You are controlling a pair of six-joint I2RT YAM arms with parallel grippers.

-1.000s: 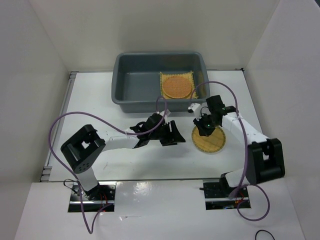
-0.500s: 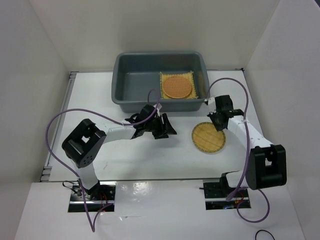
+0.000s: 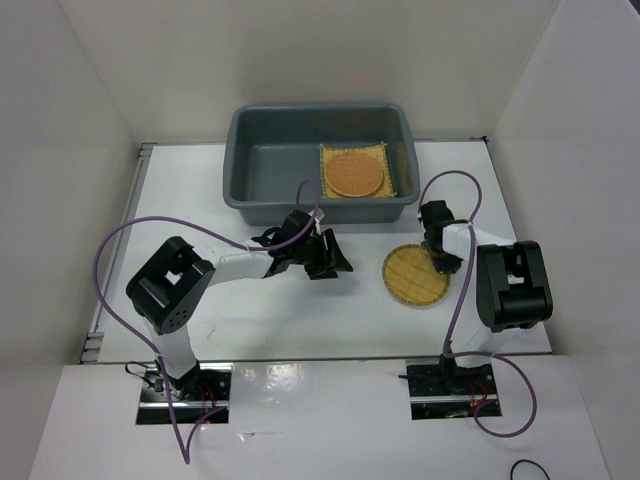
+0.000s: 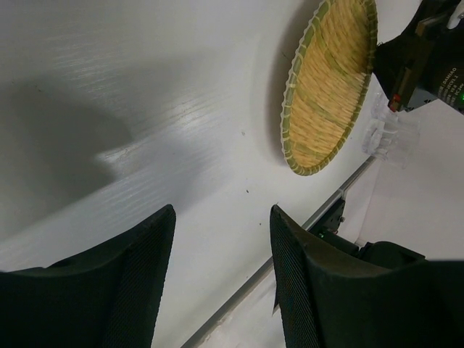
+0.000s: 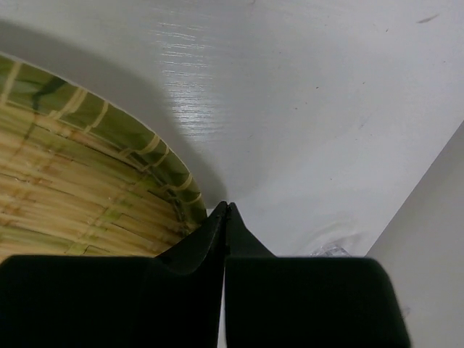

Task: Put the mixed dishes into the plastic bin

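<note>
Your right gripper [image 5: 226,210] is sitting closed beside the pale disc [image 5: 65,192]; your left gripper [image 4: 222,217] is hovering apart, empty

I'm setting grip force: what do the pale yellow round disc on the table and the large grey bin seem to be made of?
Pale yellow round disc: woven bamboo-like strips, matte; crossing slats and a bound rim show. Large grey bin: probably moulded plastic, smooth, faintly glossy.
</note>
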